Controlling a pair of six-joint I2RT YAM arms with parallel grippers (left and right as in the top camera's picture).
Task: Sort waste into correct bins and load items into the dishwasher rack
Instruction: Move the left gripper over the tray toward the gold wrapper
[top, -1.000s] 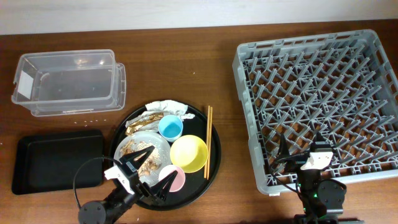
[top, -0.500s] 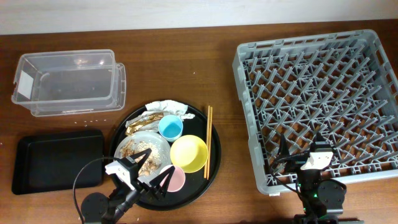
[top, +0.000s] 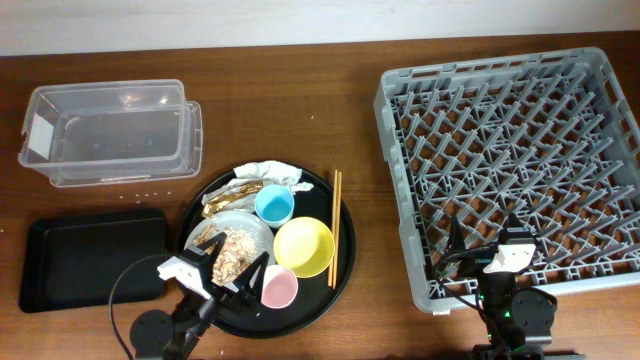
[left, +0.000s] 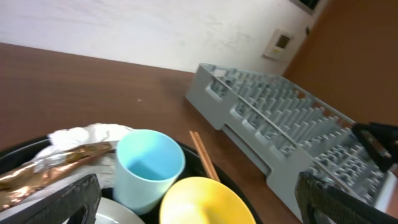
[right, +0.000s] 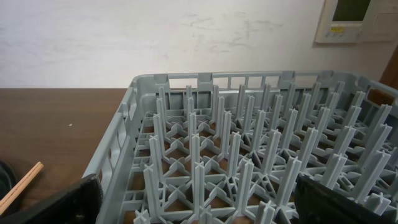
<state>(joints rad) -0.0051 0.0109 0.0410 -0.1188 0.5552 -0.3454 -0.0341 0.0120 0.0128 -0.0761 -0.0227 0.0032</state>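
Observation:
On a round black tray (top: 340, 270) sit a grey plate (top: 255, 228) with beige food scraps (top: 232, 250), a light-blue bowl (top: 274, 205), a yellow bowl (top: 303, 247), a pink bowl (top: 280, 288), a crumpled white napkin (top: 270, 172), a gold-brown wrapper (top: 230, 195) and chopsticks (top: 335, 225). My left gripper (top: 232, 268) hangs open over the plate's near edge, beside the pink bowl, holding nothing. Its wrist view looks past the yellow bowl (left: 205, 202) and blue bowl (left: 149, 168). My right gripper (top: 484, 240) is open and empty over the near edge of the grey dishwasher rack (top: 515, 150).
A clear plastic box (top: 110, 132) with a white label stands at the back left. The flat black rectangular tray (top: 90, 258) lies in front of it. Bare brown table runs between the round tray and the rack (right: 249, 137).
My left gripper has drifted left and away from the front edge, uncovering more of the plate and the pink bowl. The right arm has not moved.

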